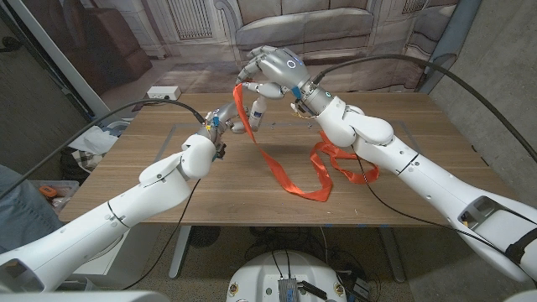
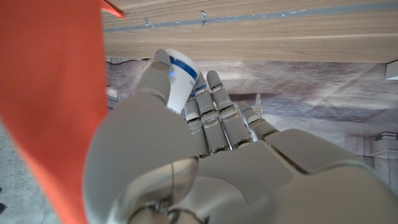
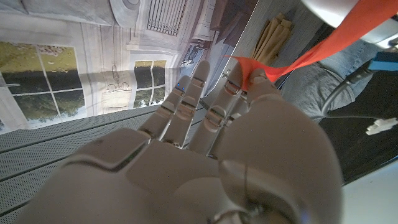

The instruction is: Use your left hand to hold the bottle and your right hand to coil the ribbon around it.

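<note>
Ribbon (image 1: 285, 172), bright orange, runs from our right hand (image 1: 273, 69) down past the bottle (image 1: 255, 115) and trails across the wooden table (image 1: 151, 138) toward five o'clock, where the rest lies in loose loops near our right forearm. We pinch its upper end between the fingertips (image 3: 254, 76) of that raised right hand, at about twelve o'clock above the bottle. The bottle, white with a blue band, is held over the table's middle, toward the far edge, and our left hand (image 1: 225, 119) wraps its fingers around it from the nine o'clock side; the left wrist view shows the bottle's banded end poking out past our closed fingers (image 2: 214, 109). The bottle is lifted clear of the table.

We judge the coiling barely begun. The bottle is secured and the ribbon end is held, but no complete turn shows around the bottle, and most of the ribbon is slack on the table.

A small white box (image 1: 164, 91) sits on the table at the far edge at ten o'clock. A bin holding pale material (image 1: 99, 138) stands off the table at nine o'clock. Our own left fingers cover much of the bottle, so they may get in the way of each wrap. The loose loops could snag under our right arm.
</note>
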